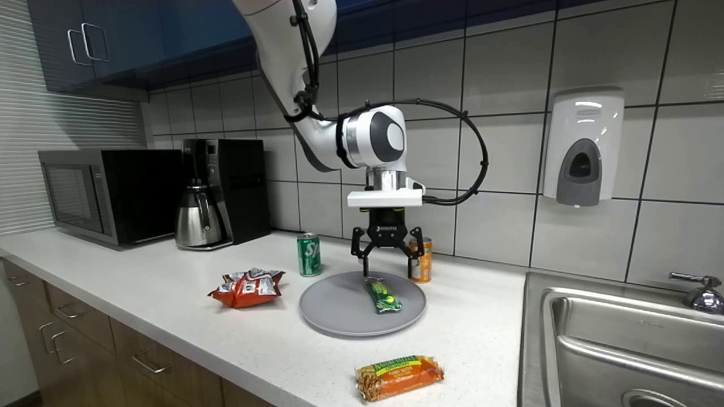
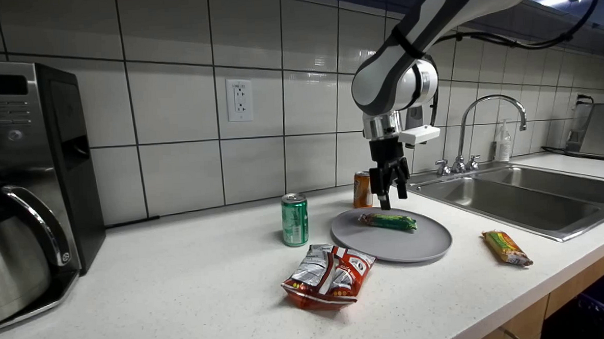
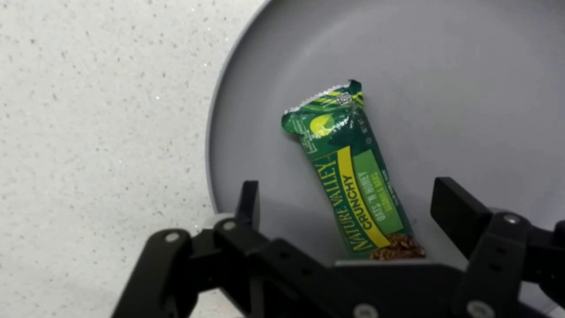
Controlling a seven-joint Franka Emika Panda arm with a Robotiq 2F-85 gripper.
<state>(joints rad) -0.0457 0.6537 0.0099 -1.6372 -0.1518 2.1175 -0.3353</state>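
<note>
The tool (image 1: 388, 275), wide and empty, hangs over the plate (image 1: 350, 311); that spread seemingly leaves room either side of the bar (image 3: 355, 176) (lying flat, so likely steady).

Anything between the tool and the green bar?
Nothing visible. The tool hangs open above the plate, and the wrist view shows only plate surface around the green bar between the fingers. The orange can stands off the plate, not in that gap.
</note>
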